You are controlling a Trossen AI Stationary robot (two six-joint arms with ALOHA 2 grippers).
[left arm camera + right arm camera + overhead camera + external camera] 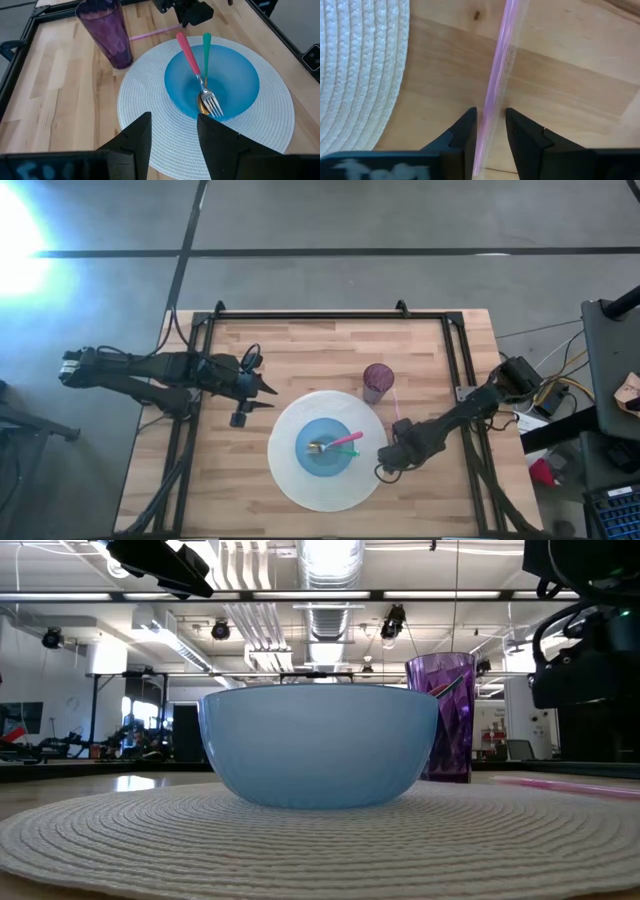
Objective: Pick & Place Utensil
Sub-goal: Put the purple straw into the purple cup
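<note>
A pink straw [496,80] in a clear wrapper lies on the wooden table to the right of the round white placemat [290,480]. My right gripper [491,120] is down at the table beside the placemat's right edge, closing on that straw. A blue bowl [235,75] stands on the placemat. A pink-handled fork [189,55] and a green-handled spoon [206,50] lie inside it, handles leaning on the rim. My left gripper [174,125] hovers open over the table's left part, facing the bowl. My right gripper is closing on the pink straw near its near end [487,125] between its two fingers, and the straw does not yet fill the narrow gap. The fingers come from above and lie across the straw. The straw lies flat on the table, its far end toward the cup.
The purple cup [107,35] stands upright on bare wood just beyond the placemat's far edge. A black metal frame [455,340] runs round the tabletop. Bare wood lies at the table's far left and near the left gripper [268,392].
</note>
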